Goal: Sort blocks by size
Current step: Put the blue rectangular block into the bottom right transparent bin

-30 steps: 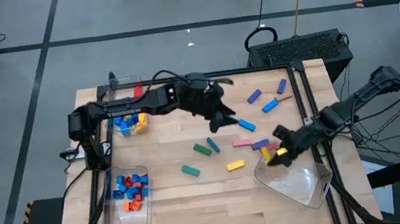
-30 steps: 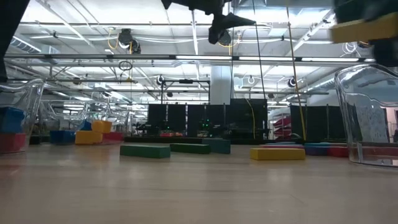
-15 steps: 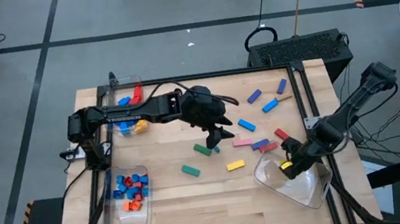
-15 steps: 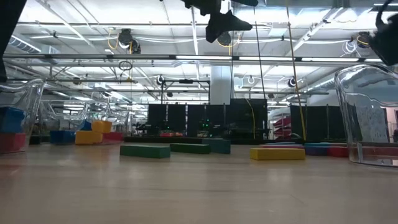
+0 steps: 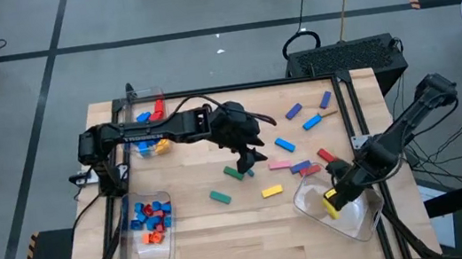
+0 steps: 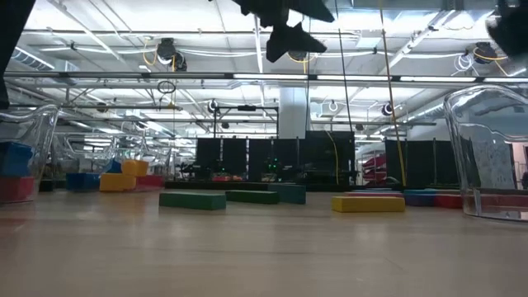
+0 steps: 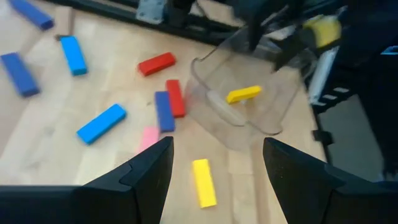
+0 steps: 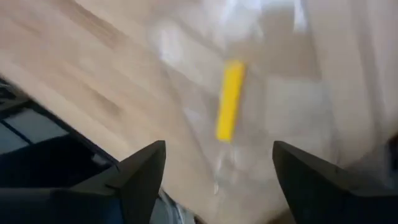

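Loose blocks lie flat on the wooden table: green bars [image 5: 235,173] [image 5: 220,197], a yellow bar [image 5: 272,192], a pink bar [image 5: 280,164], and blue and red bars [image 5: 311,122] farther right. My left gripper [image 5: 248,158] hangs open above the green bars, with nothing between its fingers [image 7: 149,174]. My right gripper [image 5: 338,194] stands open over the clear bin [image 5: 359,218] at the near right. A yellow bar [image 8: 230,99] lies in that bin below its fingers, free of them.
A clear bin [image 5: 150,247] at the near left holds small blue, red and orange blocks. Another bin [image 5: 150,137] at the far left holds blue, yellow and red ones. A black frame rail [image 5: 351,123] runs along the table's right side.
My right gripper has carried a yellow bar toward the near edge, over the clear bin. There it has opened and let go, and the bar now lies in the bin. My left gripper has gone toward the near edge, over the green bars.
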{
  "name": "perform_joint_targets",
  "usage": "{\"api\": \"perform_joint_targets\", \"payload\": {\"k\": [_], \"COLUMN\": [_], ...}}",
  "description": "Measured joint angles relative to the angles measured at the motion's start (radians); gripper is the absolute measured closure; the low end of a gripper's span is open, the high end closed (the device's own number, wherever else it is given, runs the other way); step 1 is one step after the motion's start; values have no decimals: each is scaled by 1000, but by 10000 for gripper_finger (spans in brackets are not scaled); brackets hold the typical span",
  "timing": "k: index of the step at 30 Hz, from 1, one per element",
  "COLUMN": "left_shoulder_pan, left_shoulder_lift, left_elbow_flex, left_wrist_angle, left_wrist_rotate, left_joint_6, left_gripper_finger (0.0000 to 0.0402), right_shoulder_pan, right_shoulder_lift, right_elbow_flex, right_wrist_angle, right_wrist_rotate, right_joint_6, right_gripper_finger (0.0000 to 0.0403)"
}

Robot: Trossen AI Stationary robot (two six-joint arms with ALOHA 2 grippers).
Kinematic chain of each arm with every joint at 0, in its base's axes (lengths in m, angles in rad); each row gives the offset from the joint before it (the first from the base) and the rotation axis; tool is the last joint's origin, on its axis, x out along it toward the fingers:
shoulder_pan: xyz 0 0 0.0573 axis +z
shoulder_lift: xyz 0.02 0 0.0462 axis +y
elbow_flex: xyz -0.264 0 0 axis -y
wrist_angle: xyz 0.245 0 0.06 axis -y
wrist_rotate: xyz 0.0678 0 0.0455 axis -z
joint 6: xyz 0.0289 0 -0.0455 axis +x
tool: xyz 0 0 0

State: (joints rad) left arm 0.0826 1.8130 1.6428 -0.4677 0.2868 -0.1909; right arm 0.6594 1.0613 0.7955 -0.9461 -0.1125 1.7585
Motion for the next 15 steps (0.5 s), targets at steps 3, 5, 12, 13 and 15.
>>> {"api": "perform_joint_targets", "payload": {"k": [3,5,12,13,15], "left_shoulder_pan": [4,12,39,41,43], "left_shoulder_lift": [0,0,-2,-6,-12], "left_elbow_flex": [0,0,0,0,0], "left_wrist_angle": [-16,-18,-25,-37,-51], "left_wrist_rotate": [-44,-53,-53,-53,-53], "left_joint_6": [15,17,16,15,14], "left_gripper_finger": [153,153,153,153,153], "right_shoulder_pan": [-17,-51,-229,-256,-301], "right_shoulder_lift": [7,34,222,251,310], "right_elbow_flex": [138,222,358,363,373], "right_wrist_angle": [-122,-217,-489,-484,-468], "right_wrist_rotate": [139,184,195,195,194], "right_joint_6": [-140,-299,-1056,-1149,-1314], "right_gripper_finger": [130,142,177,181,187]}}
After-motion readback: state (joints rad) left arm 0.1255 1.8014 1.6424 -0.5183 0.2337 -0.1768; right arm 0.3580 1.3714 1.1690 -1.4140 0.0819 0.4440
